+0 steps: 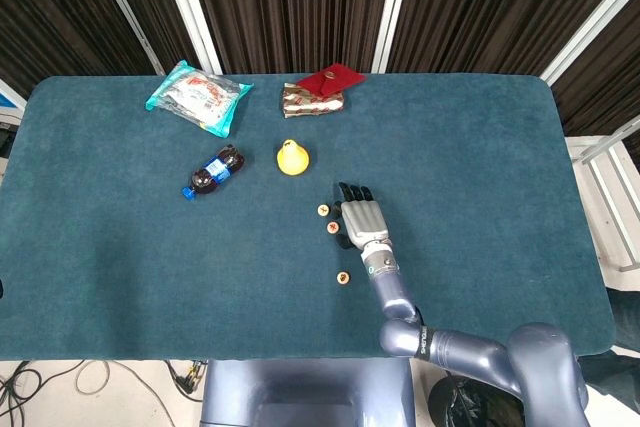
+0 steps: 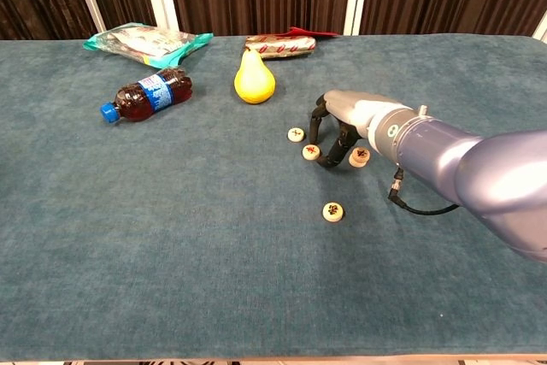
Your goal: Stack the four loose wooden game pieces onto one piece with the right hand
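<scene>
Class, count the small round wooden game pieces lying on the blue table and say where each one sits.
5. One small round wooden game piece lies nearest the pear, one beside the right hand, two under it, one nearest the camera. The two under the hand are stacked.

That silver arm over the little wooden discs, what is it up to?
The robot's right hand is lowered over a cluster of wooden game pieces on the blue table, its fingers arched down among them. Five pieces lie flat: one to the left of the fingers, one beside the fingertips, a stack of two under the palm, and one nearer the camera. Only two are stacked so far, and the hand seems to hold nothing.
</scene>
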{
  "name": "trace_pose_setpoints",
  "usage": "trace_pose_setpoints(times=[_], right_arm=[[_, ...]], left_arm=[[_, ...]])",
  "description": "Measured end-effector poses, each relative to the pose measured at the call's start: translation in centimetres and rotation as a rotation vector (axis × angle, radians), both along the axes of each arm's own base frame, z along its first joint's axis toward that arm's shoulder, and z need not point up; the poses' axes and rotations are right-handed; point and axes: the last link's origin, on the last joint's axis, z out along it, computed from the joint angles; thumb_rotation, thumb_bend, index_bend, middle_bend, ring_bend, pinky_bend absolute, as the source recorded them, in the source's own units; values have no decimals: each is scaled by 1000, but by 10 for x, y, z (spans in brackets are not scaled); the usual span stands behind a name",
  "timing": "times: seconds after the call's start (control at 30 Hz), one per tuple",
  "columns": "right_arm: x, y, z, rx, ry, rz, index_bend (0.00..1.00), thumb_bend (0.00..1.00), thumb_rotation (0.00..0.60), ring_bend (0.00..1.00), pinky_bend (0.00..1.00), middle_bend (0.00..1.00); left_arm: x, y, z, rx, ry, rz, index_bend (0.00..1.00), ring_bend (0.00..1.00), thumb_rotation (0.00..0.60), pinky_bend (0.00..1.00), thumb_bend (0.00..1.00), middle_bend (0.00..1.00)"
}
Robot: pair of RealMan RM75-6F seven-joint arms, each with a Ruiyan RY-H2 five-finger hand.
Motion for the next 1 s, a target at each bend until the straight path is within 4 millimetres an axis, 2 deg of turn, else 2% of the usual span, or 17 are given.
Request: trace_pose_setpoints(times=[1.0], right_arm=[[5, 1, -7, 4, -16, 4, 465, 398, 600, 0, 0, 0]], left_arm=[[0, 0, 0, 0, -2, 6, 70, 0, 600, 0, 615, 0]])
